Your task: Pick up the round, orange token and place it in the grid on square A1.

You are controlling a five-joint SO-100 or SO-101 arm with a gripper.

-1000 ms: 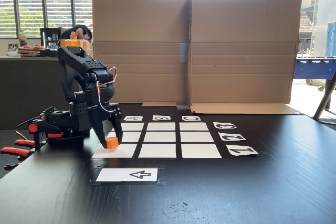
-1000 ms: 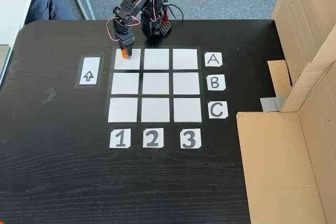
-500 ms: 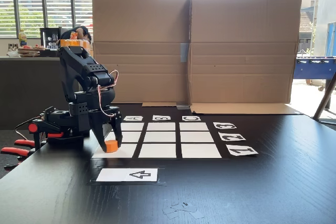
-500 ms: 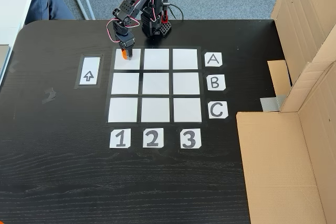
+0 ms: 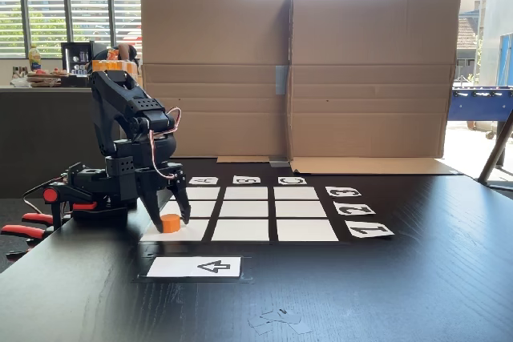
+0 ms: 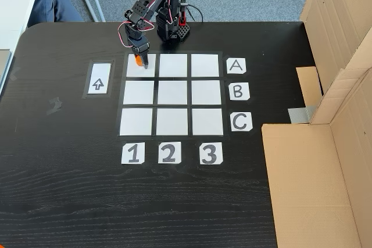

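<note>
Both fingers (image 5: 183, 207) spread apart, straddling the token (image 5: 170, 223).

Token (image 5: 170, 223): bright orange. Grid (image 6: 172, 94): white cells separated by black gaps. Label cards (image 6: 236, 65): white, black characters. Arrow card (image 6: 98, 79): white, black arrow. Surface (image 6: 70, 190): black woodgrain. Arm (image 5: 128, 130): black, red-and-white wiring. Cardboard screen (image 5: 296, 70): plain brown.

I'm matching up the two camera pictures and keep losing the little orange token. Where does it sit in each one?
Low fixed view from the table's side: the token sits left of centre, on the grid's nearest left cell, between the open fingers.
High fixed view: the token shows upper left, on the cell in row A, column 1.
Shared landmark: the arrow card beside the grid.
</note>
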